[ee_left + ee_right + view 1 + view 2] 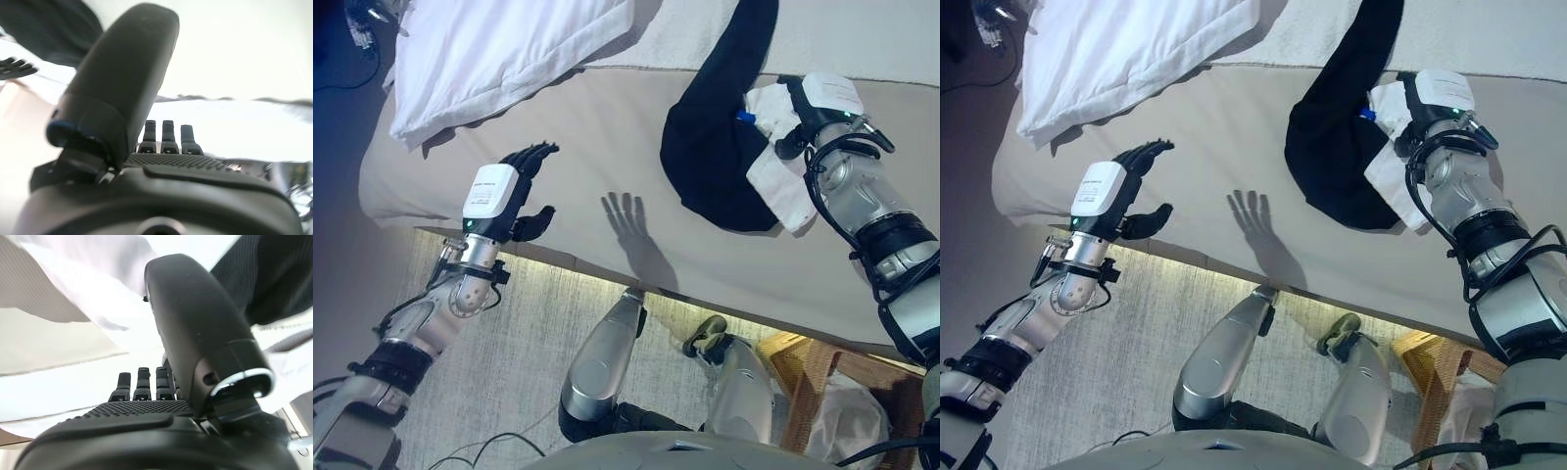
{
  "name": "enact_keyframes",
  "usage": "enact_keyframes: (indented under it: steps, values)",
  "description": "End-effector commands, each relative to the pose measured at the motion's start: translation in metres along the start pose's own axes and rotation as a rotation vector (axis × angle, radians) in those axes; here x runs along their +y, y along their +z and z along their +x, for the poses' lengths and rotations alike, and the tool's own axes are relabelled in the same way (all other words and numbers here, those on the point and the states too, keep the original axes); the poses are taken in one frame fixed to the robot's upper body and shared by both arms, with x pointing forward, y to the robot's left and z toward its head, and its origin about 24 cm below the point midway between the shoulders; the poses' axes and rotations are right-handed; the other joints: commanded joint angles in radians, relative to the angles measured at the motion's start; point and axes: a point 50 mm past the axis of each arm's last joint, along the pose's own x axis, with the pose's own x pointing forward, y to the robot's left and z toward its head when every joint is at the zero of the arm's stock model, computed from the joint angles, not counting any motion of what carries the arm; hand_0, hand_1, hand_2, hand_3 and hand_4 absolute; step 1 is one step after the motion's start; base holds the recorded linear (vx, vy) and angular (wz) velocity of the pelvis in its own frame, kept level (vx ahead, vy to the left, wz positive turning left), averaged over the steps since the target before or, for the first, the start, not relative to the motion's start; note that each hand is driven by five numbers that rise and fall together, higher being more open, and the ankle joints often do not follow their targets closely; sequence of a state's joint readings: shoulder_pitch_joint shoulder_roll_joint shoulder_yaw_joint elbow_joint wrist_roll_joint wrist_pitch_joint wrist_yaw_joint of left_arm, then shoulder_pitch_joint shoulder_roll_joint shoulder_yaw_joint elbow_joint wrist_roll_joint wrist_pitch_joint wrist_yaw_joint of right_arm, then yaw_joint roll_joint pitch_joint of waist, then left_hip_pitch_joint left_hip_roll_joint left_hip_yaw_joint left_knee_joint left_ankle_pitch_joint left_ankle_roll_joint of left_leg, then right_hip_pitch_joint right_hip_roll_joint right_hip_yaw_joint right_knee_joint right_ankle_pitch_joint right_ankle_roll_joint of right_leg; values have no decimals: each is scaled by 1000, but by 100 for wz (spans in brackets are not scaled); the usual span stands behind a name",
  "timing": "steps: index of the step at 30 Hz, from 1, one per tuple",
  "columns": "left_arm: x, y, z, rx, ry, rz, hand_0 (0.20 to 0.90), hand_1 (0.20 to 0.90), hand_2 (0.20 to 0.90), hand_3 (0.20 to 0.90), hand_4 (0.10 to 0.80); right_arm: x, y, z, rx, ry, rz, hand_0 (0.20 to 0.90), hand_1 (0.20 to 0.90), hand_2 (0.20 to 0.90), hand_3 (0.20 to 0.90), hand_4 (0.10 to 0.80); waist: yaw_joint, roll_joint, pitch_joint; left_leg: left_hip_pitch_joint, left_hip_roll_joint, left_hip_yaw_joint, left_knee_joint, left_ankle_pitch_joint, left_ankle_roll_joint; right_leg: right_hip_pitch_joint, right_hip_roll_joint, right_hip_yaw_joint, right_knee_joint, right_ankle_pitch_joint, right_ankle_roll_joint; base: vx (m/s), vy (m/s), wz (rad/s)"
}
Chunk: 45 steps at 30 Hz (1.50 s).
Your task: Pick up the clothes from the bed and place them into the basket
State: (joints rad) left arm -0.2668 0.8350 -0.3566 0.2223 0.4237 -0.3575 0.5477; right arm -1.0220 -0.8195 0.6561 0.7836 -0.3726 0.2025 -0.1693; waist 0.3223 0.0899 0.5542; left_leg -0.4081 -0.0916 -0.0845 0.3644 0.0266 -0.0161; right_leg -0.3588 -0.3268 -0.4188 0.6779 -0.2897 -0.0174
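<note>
A black garment [715,157] lies on the beige bed [578,137], its upper part trailing toward the bed's far side. A white garment [785,191] lies against its right edge, with a small blue spot on it. My right hand [793,103] hovers just over the white garment; in the right wrist view its fingers [142,382] reach straight along the white cloth and the thumb [195,333] stands clear of it. My left hand [521,176] hovers open over the bed's near edge, far to the left of the clothes, with nothing in it.
A white pillow [499,49] lies at the bed's far left. On the floor at the lower right stands a wicker basket [803,357] with something white [847,421] inside. A pale rug [519,333] covers the floor along the bed's near edge.
</note>
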Motion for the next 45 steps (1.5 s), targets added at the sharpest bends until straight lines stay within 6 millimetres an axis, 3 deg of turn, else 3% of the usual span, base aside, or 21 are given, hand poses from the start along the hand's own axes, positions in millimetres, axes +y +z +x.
enact_keyframes:
  steps: [1, 5, 15, 17, 18, 29, 38, 39, 45]
  values:
    - [25, 16, 3, -101, 153, -23, 900, 900, 900, 900, 800, -42, 8, 10, -31, -135, -47, 900, 900, 900, 900, 800, 9, 23, -34, -121, -36, 10, 297, -204, 33, -38, 73, -19, 168, -53, -50, 38, 10, 10]
    - [24, 20, 5, -115, 155, -34, 900, 900, 900, 900, 800, -36, 2, 13, 36, -59, -128, 900, 900, 900, 900, 800, 19, 32, -34, -205, -48, 28, 396, -240, 45, -105, 64, -8, 241, -76, -56, 33, 15, -7]
    - [33, 29, 9, -179, 192, -45, 900, 900, 900, 900, 800, -25, -27, 14, 283, 182, -215, 900, 900, 900, 900, 800, 33, 45, -34, -319, -46, 40, 447, -245, 69, -234, 64, 5, 284, -62, -44, -34, -1, 11]
    - [35, 30, 13, -184, 196, -47, 900, 900, 900, 900, 800, -24, -31, 14, 313, 222, -199, 707, 707, 707, 675, 575, 30, 48, -34, -317, -42, 45, 445, -246, 69, -232, 62, 4, 280, -59, -42, -11, 3, 4]
    - [36, 31, 14, -185, 194, -47, 900, 900, 900, 900, 800, -23, -31, 14, 316, 230, -195, 300, 300, 300, 200, 100, 29, 49, -34, -316, -42, 46, 444, -246, 68, -232, 62, 5, 278, -57, -41, -24, 6, -12]
    - [29, 31, 15, -164, 161, -50, 900, 900, 900, 900, 800, -29, -37, 15, 315, 191, -152, 300, 300, 300, 200, 100, 5, 35, -34, -221, -4, 71, 397, -249, 56, -144, 59, 11, 217, -33, -27, -19, 21, -11]
    - [28, 29, 17, -139, 140, -53, 900, 900, 900, 900, 800, -32, -49, 13, 328, 189, -128, 300, 300, 300, 200, 100, -35, 10, -34, -61, 40, 82, 287, -227, 36, 11, 83, 27, 81, 6, -17, -17, 32, -12]
    - [29, 27, 19, -127, 133, -50, 900, 900, 900, 900, 800, -34, -53, 12, 325, 184, -106, 300, 300, 300, 200, 100, -49, 1, -34, -12, 55, 90, 225, -185, 37, 61, 89, 20, 9, 49, -23, -51, 51, -21]
    - [28, 24, 23, -98, 120, -47, 900, 900, 900, 900, 800, -40, -64, 8, 335, 179, -67, 300, 300, 300, 200, 100, -82, -21, -57, 104, 81, 102, 110, -152, 25, 168, 114, 39, -125, 92, -6, 16, 31, -26]
